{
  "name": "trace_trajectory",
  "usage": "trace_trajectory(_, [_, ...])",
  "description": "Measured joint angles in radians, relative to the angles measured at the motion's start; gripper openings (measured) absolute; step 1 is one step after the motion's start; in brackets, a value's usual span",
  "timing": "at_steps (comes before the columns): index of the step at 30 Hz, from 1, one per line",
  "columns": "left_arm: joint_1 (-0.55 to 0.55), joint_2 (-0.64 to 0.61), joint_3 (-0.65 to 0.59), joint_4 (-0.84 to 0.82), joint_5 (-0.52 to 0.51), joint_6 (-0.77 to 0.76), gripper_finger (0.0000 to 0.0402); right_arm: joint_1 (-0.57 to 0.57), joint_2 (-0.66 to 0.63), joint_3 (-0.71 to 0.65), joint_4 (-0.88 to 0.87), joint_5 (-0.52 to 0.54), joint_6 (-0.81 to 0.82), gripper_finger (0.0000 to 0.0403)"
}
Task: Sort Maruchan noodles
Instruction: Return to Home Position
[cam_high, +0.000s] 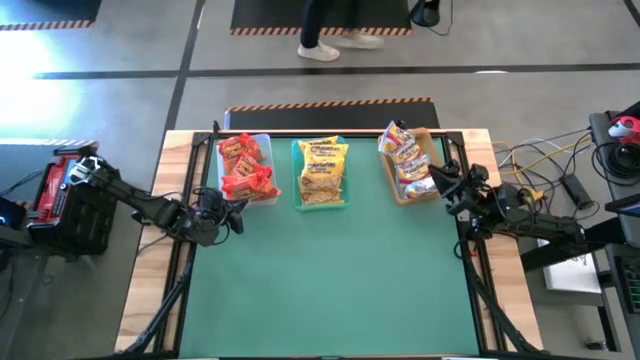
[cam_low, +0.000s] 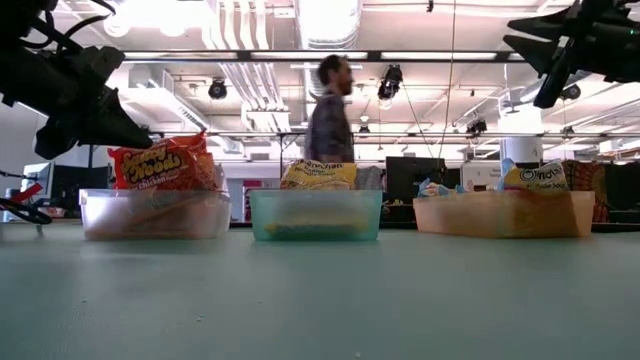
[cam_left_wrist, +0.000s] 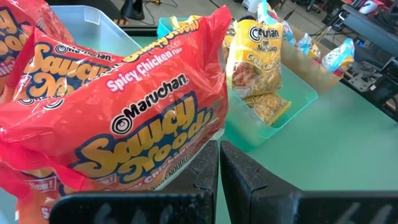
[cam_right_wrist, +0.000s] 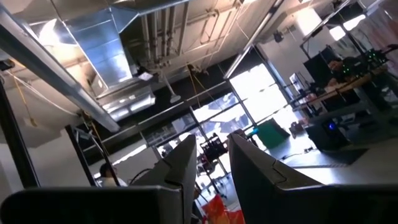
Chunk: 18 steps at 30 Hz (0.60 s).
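From above: shows the Maruchan noodles (cam_high: 245, 165) binned along the far edge, red in the clear bin (cam_high: 268, 140) at 11 o'clock, yellow in the teal bin (cam_high: 296, 178) at 12, mixed in the tan bin (cam_high: 432, 145) at 1. Puts the left gripper (cam_high: 232, 212) at 9, the right gripper (cam_high: 445, 180) at 2.

At table height: confirms packs heaped above the rims.

Past the left wrist: shows fingers (cam_left_wrist: 199, 174) nearly touching, clamping nothing, close to a red pack.

Past the right wrist: shows fingers (cam_right_wrist: 255, 174) slightly apart, empty, aimed at the ceiling.

Probably light, crinkly, slippery, brittle inside; best pinched gently at a sealed end.
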<state>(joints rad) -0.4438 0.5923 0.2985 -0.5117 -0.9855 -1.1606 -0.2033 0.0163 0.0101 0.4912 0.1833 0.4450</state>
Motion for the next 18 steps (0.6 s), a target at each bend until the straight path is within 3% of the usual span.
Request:
trace_trajectory(6, [0.0,0.0,0.0,0.035,0.013,0.056,0.0,0.0,0.033,0.0,-0.008,0.0,0.0,0.0084])
trace_trajectory(14, [0.0,-0.001,0.0,0.302,0.345,0.533,0.0,0.0,0.063,0.0,-0.009,0.0,0.0,0.0084])
trace_trajectory(18, [0.0,-0.003,0.0,0.315,0.371,0.682,0.0,0.0,0.07,0.0,-0.009,0.0,0.0,0.0084])
